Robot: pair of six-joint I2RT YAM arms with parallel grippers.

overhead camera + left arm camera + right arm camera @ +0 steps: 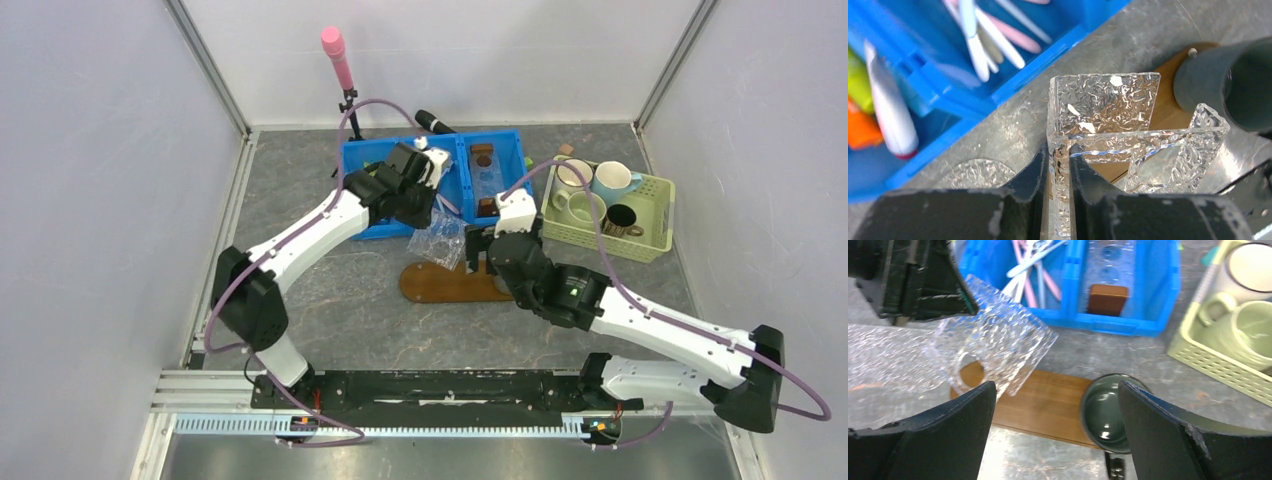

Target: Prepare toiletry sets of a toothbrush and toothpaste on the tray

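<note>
The dark wooden tray (445, 284) (1048, 401) lies in front of the blue bin (365, 228). My left gripper (1059, 151) (432, 212) is shut on one wall of a clear textured holder (1108, 102) (998, 342), which hangs tilted over the tray's left end. My right gripper (1056, 390) (486, 252) stands open high above the tray's right half, with nothing between its fingers. A light blue and whitish toothbrush (972, 37) lies in the bin among pink ones. A white toothpaste tube (892, 116) and a green one (858, 80) lie in the neighbouring compartment.
A dark green mug (1105, 412) (1228, 82) stands at the tray's right end, under my right finger. A pale green basket (652, 240) of mugs sits to the right of the bin. An orange tube (860, 131) lies beside the white one. A pink microphone (337, 55) stands behind the bin.
</note>
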